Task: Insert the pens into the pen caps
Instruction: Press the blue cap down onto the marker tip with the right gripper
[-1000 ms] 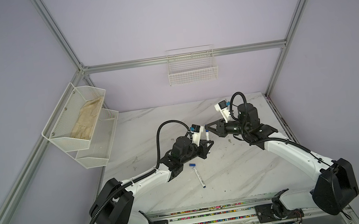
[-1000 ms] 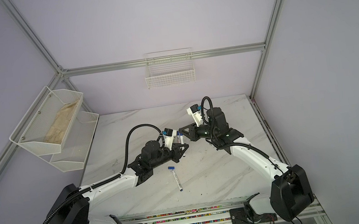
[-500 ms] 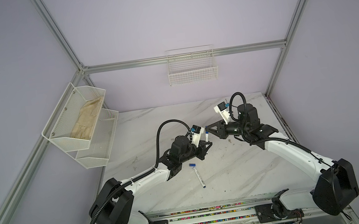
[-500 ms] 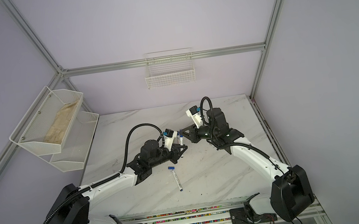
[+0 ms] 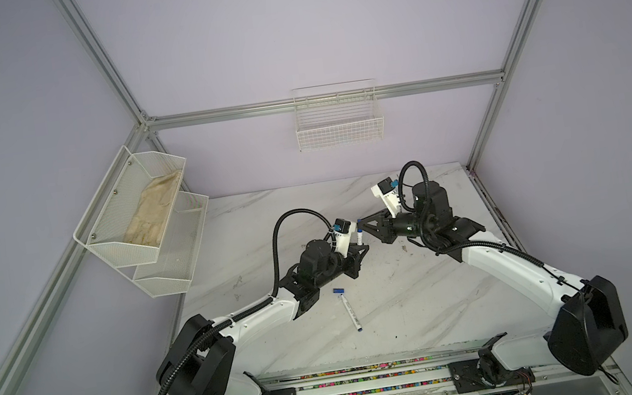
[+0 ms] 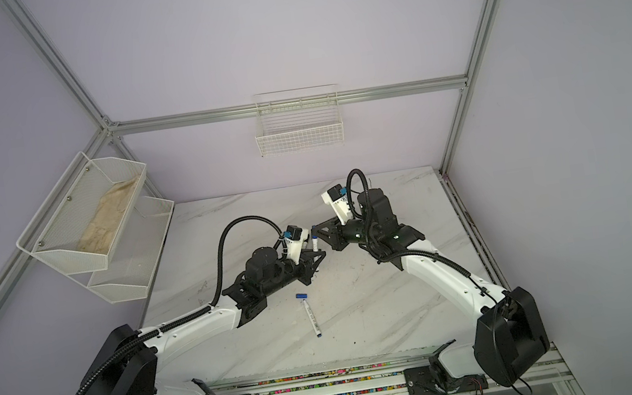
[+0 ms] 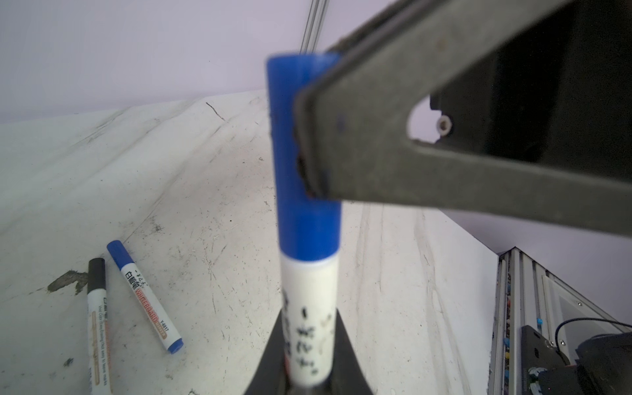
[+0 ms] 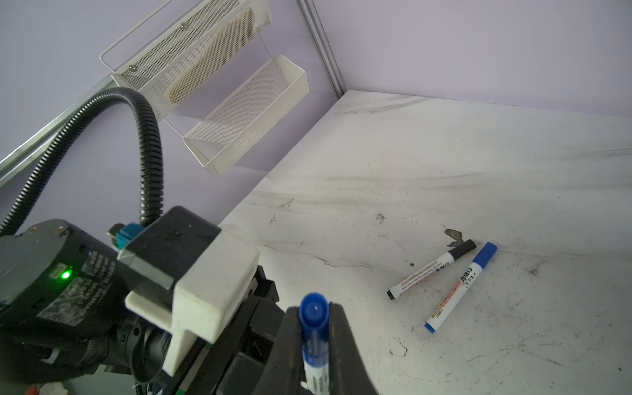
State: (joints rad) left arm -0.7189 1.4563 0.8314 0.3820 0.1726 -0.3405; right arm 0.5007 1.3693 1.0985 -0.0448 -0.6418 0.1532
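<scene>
Hanging on the left wall, a two-tier wire shelf carries a folded beige cloth in its upper tier. To its right, on the marble table, a loose cap, blue, lies just beside the tip end of an uncapped pen. The pen's white barrel runs toward the front edge and ends in blue. Both top views show the two lying close but not joined.

Next comes the left gripper, raised above the table and clenched on the lower barrel of the held pen, which stands upright between its fingers. A blue cap sits over this pen's upper end and meets the white barrel.

Reaching in from the right, the right gripper grasps that blue cap, with a finger pressed on each side of it in the right wrist view.

Two more pens lie flat on the table and show clearly only in the wrist views. These are a black-capped pen and a blue-capped pen. Their capped ends are near each other beside a dark stain, and their barrels spread apart.
</scene>
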